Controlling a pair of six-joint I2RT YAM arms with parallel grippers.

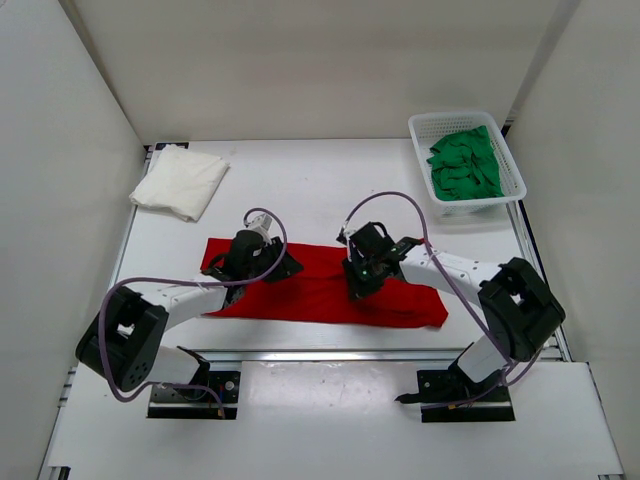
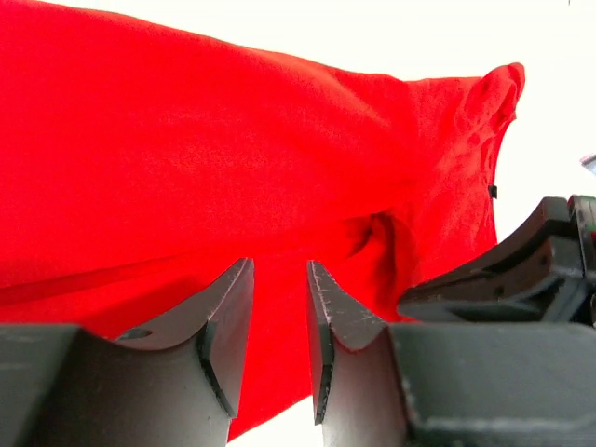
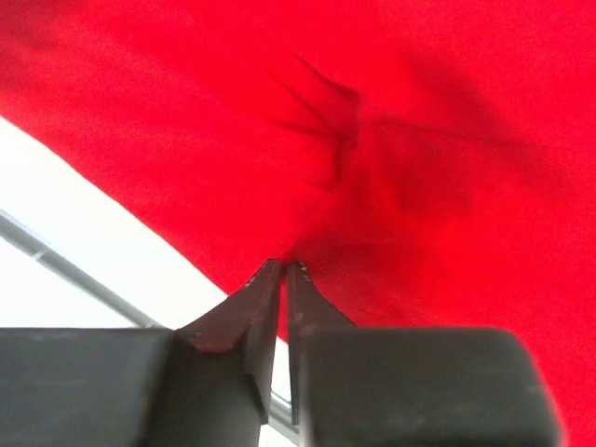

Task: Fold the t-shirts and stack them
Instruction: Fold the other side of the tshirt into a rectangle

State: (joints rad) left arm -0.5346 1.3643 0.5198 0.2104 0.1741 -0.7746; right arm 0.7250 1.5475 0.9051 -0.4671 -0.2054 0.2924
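The red t-shirt (image 1: 320,290) lies folded into a long strip across the middle of the table. My left gripper (image 1: 265,265) hovers over its left part. In the left wrist view the left gripper (image 2: 279,275) is open, and only the red t-shirt (image 2: 233,158) shows through the gap. My right gripper (image 1: 362,280) is on the strip's middle. In the right wrist view the right gripper (image 3: 283,268) is shut, its tips on the red t-shirt (image 3: 419,140), in from the near edge. The white t-shirt (image 1: 180,182) lies folded at the back left. The green t-shirt (image 1: 465,165) is crumpled in the basket.
A white mesh basket (image 1: 415,130) stands at the back right corner. White walls close in the table on three sides. A metal rail (image 1: 380,355) runs along the near edge in front of the arm bases.
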